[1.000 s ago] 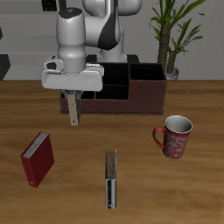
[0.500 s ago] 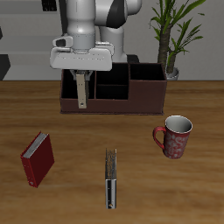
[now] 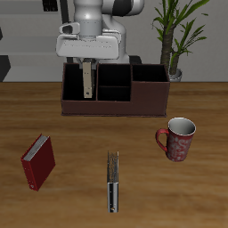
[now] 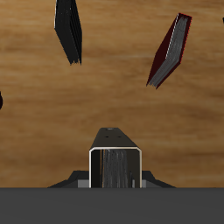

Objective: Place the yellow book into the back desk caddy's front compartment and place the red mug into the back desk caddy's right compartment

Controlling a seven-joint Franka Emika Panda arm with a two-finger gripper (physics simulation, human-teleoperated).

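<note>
Yellow book (image 3: 86,82) clamped in jaws above caddy (image 3: 147,100), not in yet; red mug (image 3: 179,139) untouched on bench (image 3: 80,200).

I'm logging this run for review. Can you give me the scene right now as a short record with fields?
claw: claw raised above the table's back area, apparently shut on the book
held item: small thin pale tan-yellow book, hanging upright over the caddy; not seated in any section
caddy: long low dark maroon-brown desk caddy, at the table's back
mug: red speckled mug with loop handle, upright on the table, apart from the caddy
other books: red book; dark book with white-grey spine, both nearer the front edge
progress: neither item placed yet
</note>
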